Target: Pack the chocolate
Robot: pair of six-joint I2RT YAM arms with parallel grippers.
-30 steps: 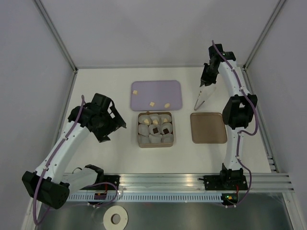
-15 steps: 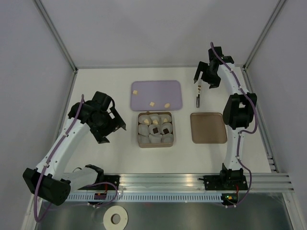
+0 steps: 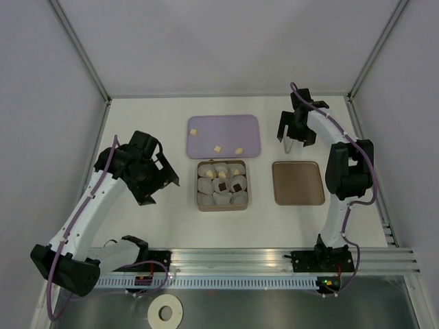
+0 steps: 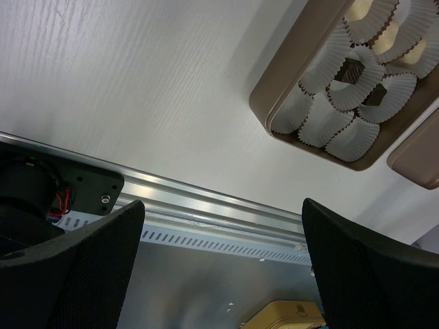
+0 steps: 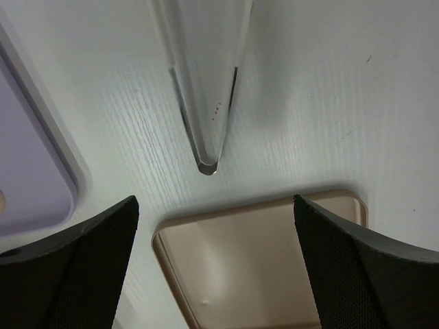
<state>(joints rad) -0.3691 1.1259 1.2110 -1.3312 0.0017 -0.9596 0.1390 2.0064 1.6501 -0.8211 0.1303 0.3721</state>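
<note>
Cream chocolate (image 3: 217, 149) sits on the lilac tray (image 3: 226, 130) while left gripper (image 4: 223, 205) and right gripper (image 5: 216, 202) hang over the table (image 3: 151, 123), fingers spread wide.

Tray (image 3: 233, 127) at back, three chocolate pieces (image 3: 217, 149) on it. Box (image 3: 224, 208) just in front, paper cups (image 3: 206, 185) inside. Lid (image 3: 298, 183) right of box, tweezers (image 5: 202, 82) behind lid.

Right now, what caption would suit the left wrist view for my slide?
Open left gripper hovers beside the tan box of white paper cups, two holding dark chocolate.
</note>
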